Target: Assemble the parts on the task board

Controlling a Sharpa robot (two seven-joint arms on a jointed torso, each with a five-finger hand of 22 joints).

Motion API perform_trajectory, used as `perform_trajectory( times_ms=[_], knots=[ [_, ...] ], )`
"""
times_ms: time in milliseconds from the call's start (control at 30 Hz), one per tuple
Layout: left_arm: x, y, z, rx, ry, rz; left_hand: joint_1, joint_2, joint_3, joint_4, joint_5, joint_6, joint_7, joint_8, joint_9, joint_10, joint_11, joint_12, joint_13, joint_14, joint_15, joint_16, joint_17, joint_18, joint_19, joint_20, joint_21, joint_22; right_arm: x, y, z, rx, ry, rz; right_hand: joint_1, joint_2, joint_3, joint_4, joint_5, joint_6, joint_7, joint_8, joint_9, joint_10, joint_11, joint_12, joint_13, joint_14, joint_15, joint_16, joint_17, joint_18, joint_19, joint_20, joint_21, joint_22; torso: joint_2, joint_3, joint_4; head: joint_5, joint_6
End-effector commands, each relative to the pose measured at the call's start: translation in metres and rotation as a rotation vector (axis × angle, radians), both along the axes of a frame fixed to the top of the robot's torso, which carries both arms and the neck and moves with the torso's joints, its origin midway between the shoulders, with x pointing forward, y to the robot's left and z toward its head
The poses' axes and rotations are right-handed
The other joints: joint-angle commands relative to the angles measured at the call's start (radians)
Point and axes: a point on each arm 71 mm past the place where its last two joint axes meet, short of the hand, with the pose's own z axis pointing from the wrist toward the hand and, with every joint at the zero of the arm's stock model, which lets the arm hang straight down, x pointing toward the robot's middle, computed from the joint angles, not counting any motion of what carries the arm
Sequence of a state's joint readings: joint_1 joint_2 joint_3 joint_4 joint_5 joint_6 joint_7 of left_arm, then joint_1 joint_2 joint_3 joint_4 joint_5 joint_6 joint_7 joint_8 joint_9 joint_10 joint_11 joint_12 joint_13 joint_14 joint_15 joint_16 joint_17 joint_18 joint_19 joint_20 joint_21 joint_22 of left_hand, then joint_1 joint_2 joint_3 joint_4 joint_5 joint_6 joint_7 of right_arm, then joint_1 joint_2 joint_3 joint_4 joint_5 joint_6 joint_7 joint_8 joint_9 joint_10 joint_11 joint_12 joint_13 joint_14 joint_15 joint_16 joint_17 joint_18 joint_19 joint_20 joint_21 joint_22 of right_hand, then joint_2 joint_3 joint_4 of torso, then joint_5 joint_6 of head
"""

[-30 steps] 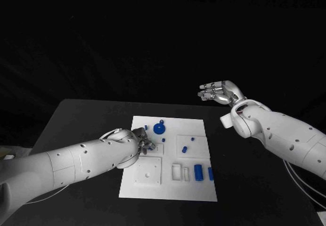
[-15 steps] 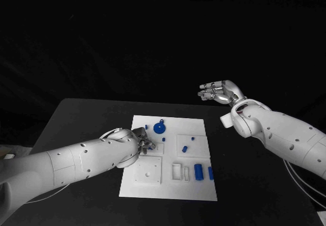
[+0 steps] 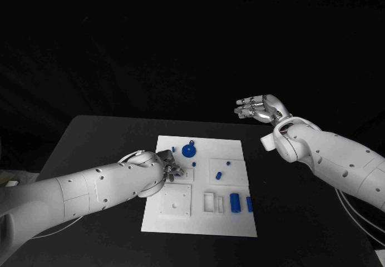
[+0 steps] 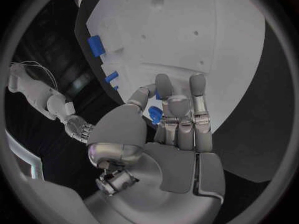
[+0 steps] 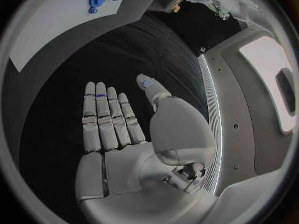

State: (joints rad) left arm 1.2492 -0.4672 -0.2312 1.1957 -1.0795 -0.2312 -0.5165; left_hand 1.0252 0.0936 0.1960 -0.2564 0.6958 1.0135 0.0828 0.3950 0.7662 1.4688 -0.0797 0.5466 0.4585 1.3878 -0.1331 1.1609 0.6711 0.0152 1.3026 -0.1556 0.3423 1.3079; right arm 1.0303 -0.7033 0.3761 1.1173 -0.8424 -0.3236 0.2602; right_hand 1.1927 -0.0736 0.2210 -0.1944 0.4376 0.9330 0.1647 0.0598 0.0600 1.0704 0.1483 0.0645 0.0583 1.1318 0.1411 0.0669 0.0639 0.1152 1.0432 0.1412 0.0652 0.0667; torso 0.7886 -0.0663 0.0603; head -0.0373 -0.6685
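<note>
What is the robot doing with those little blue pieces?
It is putting blue parts together on the white board. The left hand is down over the board, and its fingers are at a small blue part, though whether they grip it is unclear. The right hand is held up beyond the board with slightly curled fingers and holds nothing. A round blue part and some blue pegs sit on the board.

The silver left hand (image 3: pixel 167 168) covers part of the flat white task board (image 3: pixel 201 222); whether its fingers grip the small blue part (image 4: pixel 155 114) is unclear.
</note>
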Motion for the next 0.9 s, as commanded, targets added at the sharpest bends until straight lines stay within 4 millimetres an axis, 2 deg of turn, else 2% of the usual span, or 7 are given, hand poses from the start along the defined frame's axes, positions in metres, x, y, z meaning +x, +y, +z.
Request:
perform_trajectory(
  times_ms=[33,600,900],
  knots=[
    [-0.0047,0.0001,-0.0093,0.028,0.048,-0.016,0.016,0.003,0.017,-0.023,0.000,0.118,-0.108,0.002,-0.002,0.036,-0.003,0.002,-0.001,0.001,-0.002,-0.006,0.003,-0.003,-0.001,0.006,0.000,0.018,-0.0002,0.0018,-0.0007,0.002,0.003,0.017,0.001,0.011,-0.005,0.001,0.004,0.002,0.000,-0.001,-0.001,-0.005,0.000,-0.003,0.000,-0.007,-0.003,-0.005,-0.001,0.010,-0.007,0.003,0.005,-0.001,0.000,0.0008,0.0000,0.001,-0.001],
    [-0.0036,0.0020,-0.0096,0.041,0.048,-0.016,0.019,0.002,0.020,-0.024,0.004,0.118,-0.108,0.006,-0.003,0.037,-0.003,0.006,-0.001,0.003,-0.001,-0.002,0.010,-0.002,-0.001,0.007,0.001,0.018,-0.0001,0.0020,-0.0023,0.002,0.007,0.019,0.000,0.012,-0.006,0.001,0.005,0.004,-0.001,-0.001,-0.001,-0.006,0.000,-0.003,0.000,-0.008,-0.003,-0.005,-0.001,0.010,-0.008,0.003,0.005,-0.001,0.001,0.0014,-0.0007,0.000,-0.002],
    [-0.0035,0.0029,-0.0099,0.048,0.052,-0.020,0.021,0.001,0.023,-0.025,0.007,0.118,-0.108,0.009,-0.002,0.037,-0.002,0.007,-0.001,0.002,-0.001,-0.002,0.011,-0.001,-0.002,0.008,0.002,0.018,-0.0001,0.0020,-0.0029,0.002,0.008,0.020,-0.001,0.013,-0.007,0.001,0.007,0.002,-0.001,-0.001,-0.001,-0.007,0.001,-0.003,0.000,-0.008,-0.002,-0.005,-0.001,0.010,-0.009,0.004,0.005,-0.001,0.001,0.0014,-0.0009,-0.005,-0.005]
  ],
)
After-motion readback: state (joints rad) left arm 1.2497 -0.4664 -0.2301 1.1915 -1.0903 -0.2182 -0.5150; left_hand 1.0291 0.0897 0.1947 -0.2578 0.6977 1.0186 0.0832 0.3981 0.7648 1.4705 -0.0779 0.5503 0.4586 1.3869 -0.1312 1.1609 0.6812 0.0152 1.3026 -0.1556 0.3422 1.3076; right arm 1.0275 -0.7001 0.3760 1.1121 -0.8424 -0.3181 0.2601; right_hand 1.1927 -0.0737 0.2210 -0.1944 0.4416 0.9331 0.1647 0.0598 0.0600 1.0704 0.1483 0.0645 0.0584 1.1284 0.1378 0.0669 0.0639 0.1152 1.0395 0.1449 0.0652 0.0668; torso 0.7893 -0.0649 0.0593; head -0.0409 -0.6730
